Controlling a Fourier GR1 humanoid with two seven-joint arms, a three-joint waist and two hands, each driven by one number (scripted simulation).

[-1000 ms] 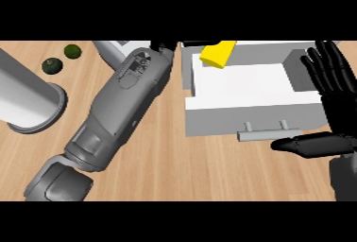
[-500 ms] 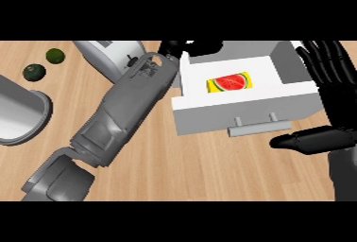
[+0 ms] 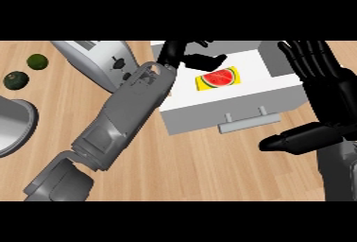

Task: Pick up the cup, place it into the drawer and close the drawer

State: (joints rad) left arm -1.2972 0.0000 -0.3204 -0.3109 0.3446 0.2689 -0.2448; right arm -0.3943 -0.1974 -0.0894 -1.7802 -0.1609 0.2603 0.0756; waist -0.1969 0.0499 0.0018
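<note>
The cup [image 3: 218, 79], yellow with a watermelon picture, lies on its side inside the open white drawer [image 3: 279, 90]. The drawer's grey handle [image 3: 244, 122] faces me. My left forearm crosses the counter from the lower left, and my left hand [image 3: 182, 53] hovers over the drawer's far left corner. Its fingers [image 3: 209, 60] are relaxed just above and left of the cup, not round it. My right hand [image 3: 317, 75] stands open at the drawer's right side, fingers up, thumb [image 3: 296, 140] pointing left below the drawer's front.
A silver toaster [image 3: 94, 59] stands left of the drawer, close to my left forearm. Two dark green fruits [image 3: 37, 61] [image 3: 15, 80] lie at the far left. A grey round vessel [image 3: 10, 123] shows at the left edge.
The cup went from the drawer's far left edge, by my left hand, down into the drawer. The whole scene has shifted in the view. My right hand has stayed beside the drawer.
</note>
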